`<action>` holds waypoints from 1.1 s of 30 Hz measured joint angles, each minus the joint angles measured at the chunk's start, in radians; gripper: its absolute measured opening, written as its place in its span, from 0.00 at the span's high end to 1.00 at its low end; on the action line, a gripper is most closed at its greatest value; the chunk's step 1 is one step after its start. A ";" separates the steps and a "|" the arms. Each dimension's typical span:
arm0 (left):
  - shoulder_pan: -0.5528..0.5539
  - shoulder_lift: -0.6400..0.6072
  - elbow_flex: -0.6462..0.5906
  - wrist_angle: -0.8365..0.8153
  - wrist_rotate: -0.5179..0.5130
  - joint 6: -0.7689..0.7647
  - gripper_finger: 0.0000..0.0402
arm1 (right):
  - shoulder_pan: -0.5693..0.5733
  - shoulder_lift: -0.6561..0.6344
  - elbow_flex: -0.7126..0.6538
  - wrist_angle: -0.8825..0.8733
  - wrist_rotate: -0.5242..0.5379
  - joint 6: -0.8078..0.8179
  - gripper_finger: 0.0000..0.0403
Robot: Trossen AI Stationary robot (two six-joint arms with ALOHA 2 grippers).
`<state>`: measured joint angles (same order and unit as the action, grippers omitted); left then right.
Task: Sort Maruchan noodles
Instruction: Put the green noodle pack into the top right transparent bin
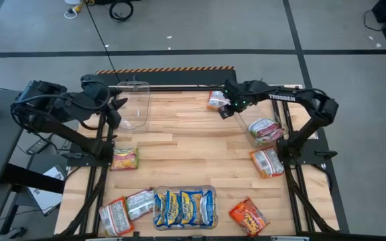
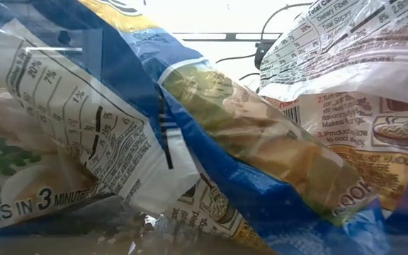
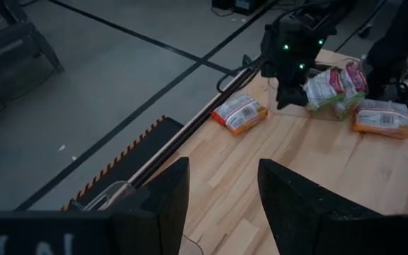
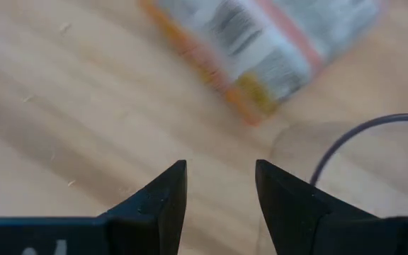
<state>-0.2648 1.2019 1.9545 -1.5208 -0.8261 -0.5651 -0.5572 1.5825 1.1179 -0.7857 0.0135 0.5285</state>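
Right claw [image 1: 225, 111] sits over the far right part of the desk [image 1: 193, 147], just beside an orange-edged packet [image 1: 216, 100] near the far edge; right wrist view shows its fingers [image 4: 158, 202] parted w/ bare wood between them, nothing held; the same packet [image 4: 261, 49] lies just ahead, blurred.

Left claw [image 1: 116, 110] is at the far left, beside a clear bin [image 1: 136, 104] that looks empty; fingers [image 3: 165, 195] apart, gripping nothing (left wrist view).

Maruchan noodles, per high view:
- clear bin at near centre [image 1: 185, 207] holds a row of blue-and-yellow packets [image 1: 183, 206], standing side by side;
- clear bin at right [image 1: 265, 130] holds green/pink packets [image 1: 267, 129];
- one orange-edged packet [image 1: 268, 162] loose on desk just nearer than that bin;
- one orange-red packet [image 1: 248, 215] at near right, apart from the centre bin;
- yellow-pink packet [image 1: 124, 159] at left edge, mid-depth;
- two packets at near left: an orange-edged one [image 1: 116, 217] and a silvery one [image 1: 139, 203], touching each other; the silvery one lies against the centre bin.

Low view is filled by blue-and-yellow packet wrappers [image 2: 211, 177] pressed close to the lens; nutrition panels legible, nothing else to report.
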 joint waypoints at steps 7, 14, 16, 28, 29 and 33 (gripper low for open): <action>-0.006 0.009 0.000 -0.006 0.053 0.021 0.57 | -0.086 -0.014 0.000 0.000 0.077 -0.014 0.57; -0.060 0.044 0.000 -0.051 0.315 -0.062 0.57 | -0.188 -0.014 0.000 0.000 0.157 -0.078 0.57; -0.088 0.053 -0.018 -0.040 0.403 -0.091 0.57 | -0.212 -0.014 0.000 0.009 0.160 -0.089 0.57; -0.187 0.041 -0.445 -0.034 0.697 -0.603 0.56 | -0.086 -0.245 0.000 0.138 0.125 -0.270 0.58; -0.194 0.042 -0.489 -0.031 0.739 -0.644 0.55 | -0.057 -0.275 0.000 0.140 0.125 -0.277 0.58; -0.212 0.041 -0.673 0.023 0.850 -0.738 0.53 | 0.080 -0.389 0.000 0.145 0.089 -0.295 0.58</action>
<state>-0.4767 1.2430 1.2819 -1.4981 0.0242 -1.3033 -0.4772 1.1934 1.1179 -0.6403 0.1027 0.2337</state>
